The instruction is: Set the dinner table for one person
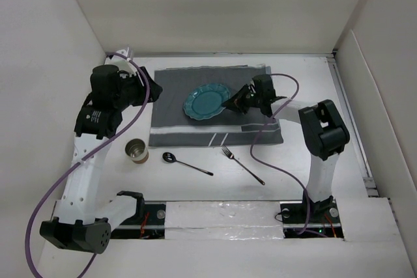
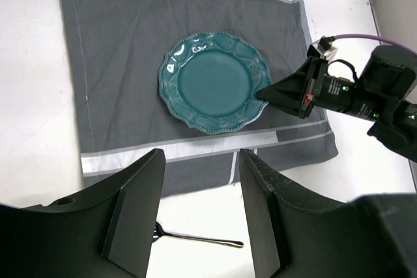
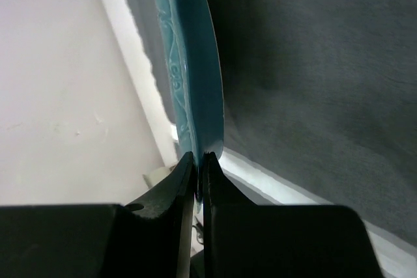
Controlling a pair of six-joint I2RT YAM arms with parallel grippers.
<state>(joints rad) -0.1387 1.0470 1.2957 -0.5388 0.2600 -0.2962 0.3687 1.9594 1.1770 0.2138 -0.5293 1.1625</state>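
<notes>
A teal scalloped plate (image 1: 205, 102) lies over the dark grey striped placemat (image 1: 260, 125) on the white dinner table (image 1: 195, 190). My right gripper (image 1: 228, 104) is shut on the plate's right rim; the right wrist view shows the rim (image 3: 195, 63) edge-on, pinched between the fingertips (image 3: 199, 157). The left wrist view shows the plate (image 2: 214, 83) and the right gripper (image 2: 262, 94) at its edge. My left gripper (image 1: 158, 89) is open and empty, hovering over the placement's left side, with its fingers (image 2: 140, 193) partly apart.
A metal cup (image 1: 136, 151) stands on the table left of the placemat. A dark spoon (image 1: 186, 163) and a fork (image 1: 242, 165) lie in front of the placemat. The spoon's handle (image 2: 202, 239) shows between my left fingers. White walls enclose the table.
</notes>
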